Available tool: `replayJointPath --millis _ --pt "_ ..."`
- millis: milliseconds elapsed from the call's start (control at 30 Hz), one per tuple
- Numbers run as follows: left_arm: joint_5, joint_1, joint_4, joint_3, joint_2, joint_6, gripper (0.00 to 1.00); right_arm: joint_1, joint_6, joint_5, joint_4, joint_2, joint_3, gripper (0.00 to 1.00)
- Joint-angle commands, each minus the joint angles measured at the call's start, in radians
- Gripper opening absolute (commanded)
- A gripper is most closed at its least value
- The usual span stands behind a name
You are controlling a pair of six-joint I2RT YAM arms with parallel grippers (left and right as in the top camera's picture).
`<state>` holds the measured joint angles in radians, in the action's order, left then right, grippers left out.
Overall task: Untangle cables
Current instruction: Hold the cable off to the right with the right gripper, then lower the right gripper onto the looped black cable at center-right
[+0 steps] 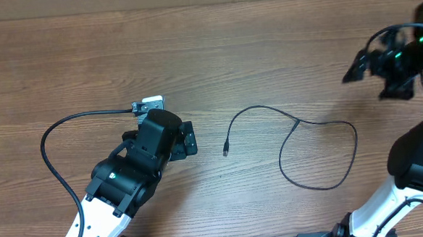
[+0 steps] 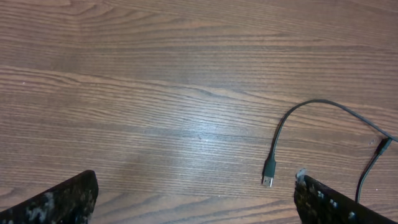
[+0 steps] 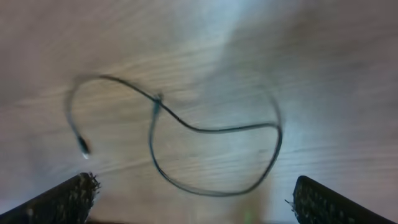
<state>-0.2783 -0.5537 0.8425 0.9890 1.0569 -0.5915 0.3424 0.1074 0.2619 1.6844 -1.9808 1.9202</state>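
One thin black cable (image 1: pixel 320 124) lies on the wooden table right of centre. It makes a single closed loop, and a tail arcs left to a small USB plug (image 1: pixel 225 151). My left gripper (image 1: pixel 191 140) is open and empty, raised over the table just left of the plug. In the left wrist view the plug (image 2: pixel 268 175) lies close to the right finger, and the jaws (image 2: pixel 199 208) hold nothing. My right gripper (image 1: pixel 357 67) is raised at the far right, apart from the loop. The blurred right wrist view shows the loop (image 3: pixel 214 129) beyond open, empty jaws (image 3: pixel 196 202).
The table (image 1: pixel 208 53) is brown wood grain. A thicker black wire (image 1: pixel 49 138) fixed to the left arm curves out over the table's left side. The right arm's base (image 1: pixel 417 166) stands at the bottom edge, right of centre.
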Motion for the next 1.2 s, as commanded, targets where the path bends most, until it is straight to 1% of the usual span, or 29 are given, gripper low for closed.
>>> replayJointPath --millis 0,167,267,300,367,433,533,633,867,1100,1167 --pt "-0.017 0.004 -0.001 0.008 0.003 0.020 1.00 -0.027 -0.056 -0.086 -0.060 0.112 -0.145 1.00" --pt "-0.017 0.004 -0.001 0.008 0.003 0.020 1.00 -0.063 -0.047 -0.086 -0.193 0.226 -0.336 1.00" --pt "-0.017 0.004 -0.001 0.008 0.003 0.020 1.00 -0.082 0.010 -0.063 -0.237 0.247 -0.403 1.00" --pt "-0.017 0.004 -0.001 0.008 0.003 0.020 1.00 -0.090 0.047 -0.034 -0.246 0.247 -0.420 1.00" --pt "-0.017 0.004 -0.001 0.008 0.003 0.020 1.00 -0.109 0.172 0.035 -0.283 0.247 -0.459 1.00" --pt "-0.017 0.004 -0.001 0.008 0.003 0.020 1.00 -0.123 0.269 0.065 -0.322 0.247 -0.496 1.00" --pt "-0.017 0.004 -0.001 0.008 0.003 0.020 1.00 -0.132 0.350 0.065 -0.400 0.246 -0.561 1.00" --pt "-0.017 0.004 -0.001 0.008 0.003 0.020 1.00 -0.132 0.409 0.065 -0.435 0.245 -0.602 1.00" --pt "-0.017 0.004 -0.001 0.008 0.003 0.020 1.00 -0.132 0.445 0.031 -0.546 0.241 -0.671 1.00" --pt "-0.017 0.004 -0.001 0.008 0.003 0.020 1.00 -0.132 0.452 0.016 -0.591 0.198 -0.678 1.00" --pt "-0.017 0.004 -0.001 0.008 0.003 0.020 1.00 -0.132 0.452 0.012 -0.606 0.176 -0.678 0.97"
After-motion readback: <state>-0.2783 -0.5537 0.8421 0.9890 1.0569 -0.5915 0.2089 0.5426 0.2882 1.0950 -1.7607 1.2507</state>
